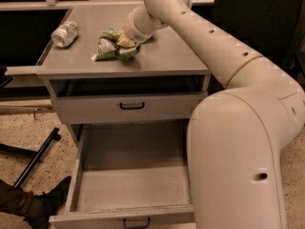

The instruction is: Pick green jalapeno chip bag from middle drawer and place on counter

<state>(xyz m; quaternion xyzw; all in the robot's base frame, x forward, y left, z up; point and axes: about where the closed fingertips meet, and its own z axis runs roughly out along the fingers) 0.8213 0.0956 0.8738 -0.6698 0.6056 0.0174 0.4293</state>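
The green jalapeno chip bag (110, 47) lies crumpled on the grey counter (164, 57), left of centre. My gripper (125, 40) comes in from the upper right at the end of the long white arm (209, 37). It rests on the bag's right end and is shut on it, low against the counter top. The middle drawer (134, 187) is pulled wide open below; its grey floor is bare and its small dark handle (136, 222) shows at the bottom edge.
A silvery-green drink can (65, 34) lies on its side at the counter's left rear. The shallower drawer front (131, 107) with a black handle is closed. My white base (238, 166) fills the right. A dark shoe (45, 203) and a black bar (35, 159) are on the floor at left.
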